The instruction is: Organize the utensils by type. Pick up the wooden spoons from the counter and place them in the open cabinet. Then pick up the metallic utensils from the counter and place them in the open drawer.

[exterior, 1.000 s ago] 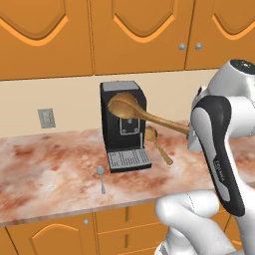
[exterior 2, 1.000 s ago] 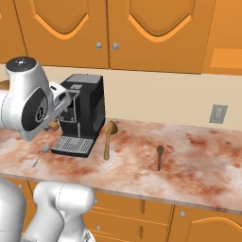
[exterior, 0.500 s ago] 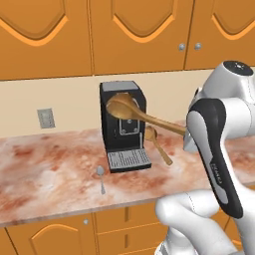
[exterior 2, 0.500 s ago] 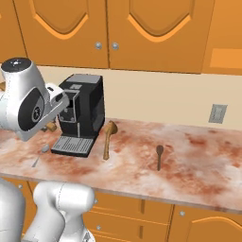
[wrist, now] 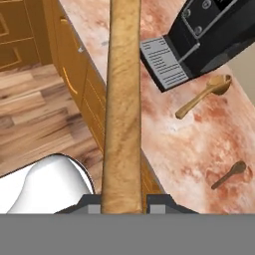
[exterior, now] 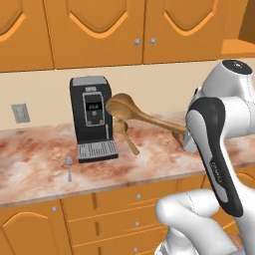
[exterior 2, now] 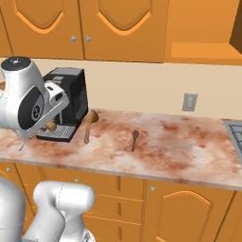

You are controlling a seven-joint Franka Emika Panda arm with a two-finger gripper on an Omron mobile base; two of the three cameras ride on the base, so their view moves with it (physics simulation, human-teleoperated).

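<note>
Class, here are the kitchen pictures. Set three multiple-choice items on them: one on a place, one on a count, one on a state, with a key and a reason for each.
1. Where does the second wooden spoon lie?
A. On the counter beside the coffee machine
B. Inside an upper cupboard
C. On the floor

2. How many wooden spoons show in all?
A. One
B. Three
C. Four

3. What is the claw doing?
A. Hanging open and empty
B. Shut on the held wooden spoon
C. Shut on the coffee machine

Key: 1 A, the right base view shows it flat on the stone, right of the machine. 2 B, one is lifted in the air in the left base view and two rest on the counter. 3 B, the hand view shows the handle running up from between the two fingertips.
</note>
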